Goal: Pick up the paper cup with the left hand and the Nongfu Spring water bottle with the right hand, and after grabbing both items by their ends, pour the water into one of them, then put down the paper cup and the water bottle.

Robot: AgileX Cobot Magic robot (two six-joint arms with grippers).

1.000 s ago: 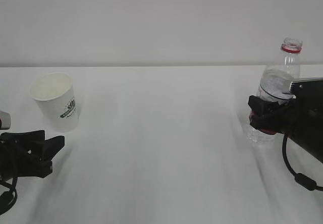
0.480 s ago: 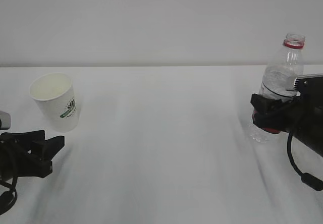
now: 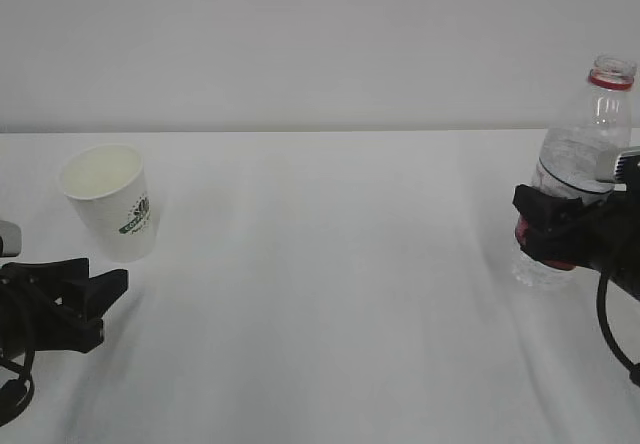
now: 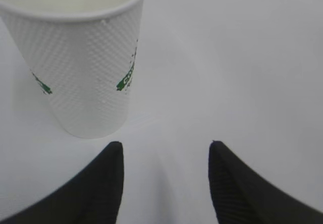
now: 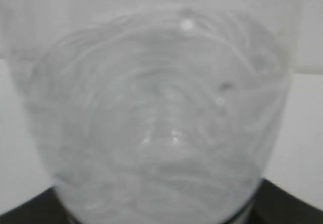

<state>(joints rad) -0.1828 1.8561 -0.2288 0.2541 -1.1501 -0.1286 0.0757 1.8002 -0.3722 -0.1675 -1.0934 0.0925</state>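
The paper cup (image 3: 106, 200) stands on the white table at the left, white with a green logo, and looks empty. My left gripper (image 3: 103, 274) is open just in front of it, fingers apart and touching nothing. In the left wrist view the cup (image 4: 81, 62) sits ahead and left of the gap between the fingertips (image 4: 165, 144). At the far right, my right gripper (image 3: 552, 230) is shut on the lower body of the Nongfu Spring water bottle (image 3: 585, 144), which is uncapped and leans slightly right. The clear ribbed bottle (image 5: 161, 118) fills the right wrist view.
The white table (image 3: 320, 294) stretches between the two arms, with a plain pale wall behind it. The right arm's black cable (image 3: 612, 324) hangs near the right edge of the exterior view.
The right gripper has carried the bottle to the right, and the bottle's neck now stands higher in view. The left gripper and the cup have not moved.
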